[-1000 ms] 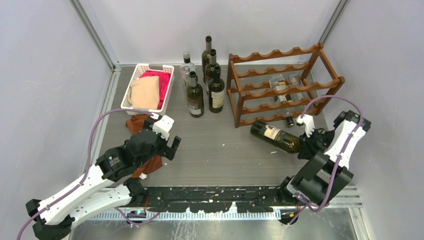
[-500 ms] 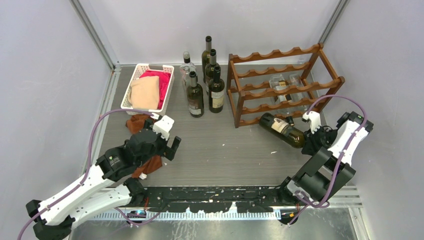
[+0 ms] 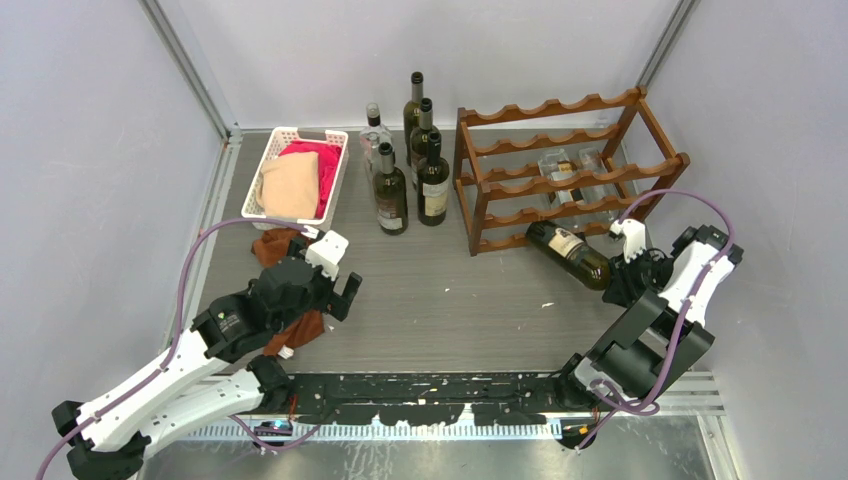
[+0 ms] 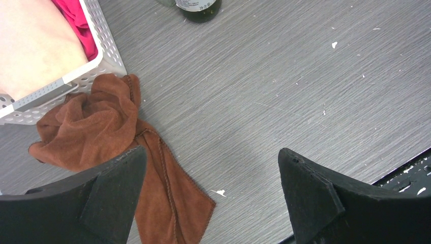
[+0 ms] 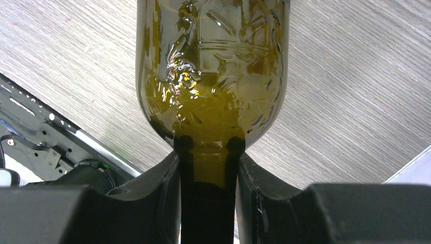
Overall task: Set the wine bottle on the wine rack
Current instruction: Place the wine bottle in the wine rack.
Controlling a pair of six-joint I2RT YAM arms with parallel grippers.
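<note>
Green glass hanging off a neck-only grip is your worry. Your right gripper (image 5: pixel 208 168) is clamped on the neck of the dark green glass wine bottle (image 3: pixel 565 252). The bottle lies almost level, its base right at the lowest front rail of the reddish-brown wooden wine rack (image 3: pixel 545 105), near the rack's middle, not cradled yet. I can't tell if it touches.

All that weight sits out front, so the bottle could pivot or slide in the jaws. Come in low and the base may catch that rail and shove the rack.

Your left gripper (image 3: pixel 338 298) hangs wide open and empty, well left of the rack.

Writing-wise, the bottle's cream label is too small to read, and the glass embossing shows no words.
</note>
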